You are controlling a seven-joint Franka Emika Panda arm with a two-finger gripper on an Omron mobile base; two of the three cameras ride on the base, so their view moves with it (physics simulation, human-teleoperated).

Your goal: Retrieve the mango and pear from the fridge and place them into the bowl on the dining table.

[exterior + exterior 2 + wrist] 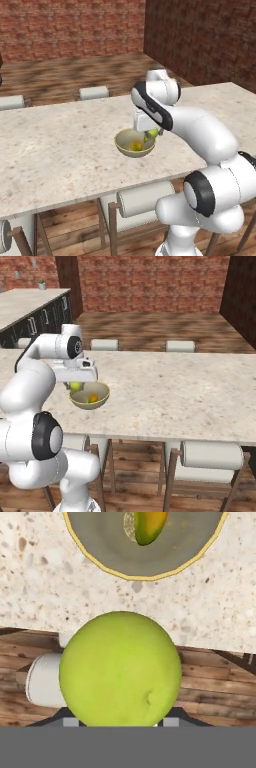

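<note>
The pear [120,669] is seen large in the hand view, a smooth, matte yellow-green ball with one small dimple low on its skin; no long axis can be made out, so round is it. It is pinched between the fingers [167,721], whose dark tips are just glimpsed at either side beneath it. In the left base view the pear [151,133] is held at the gripper [150,133], over the right-hand rim of the bowl [134,143], toward its far side; whether the rim is touched cannot be told. From the right base view the pear [75,386] is tucked under the white hand, beside the bowl [90,395].

Ahead of the fingers, the bowl [100,557] is shown as a shallow round dish, greyish inside here, with a thin yellow-tan rim. The mango [149,526] lies inside it, orange-yellow shading to green-brown, cut off by the frame edge. The mango [136,145] is low in the bowl's hollow.

The speckled beige stone worktop [55,145] is spread under everything, its edge crossing behind the pear. A white cushioned stool [44,679] is visible beneath, over wooden floor planks [215,687].
</note>
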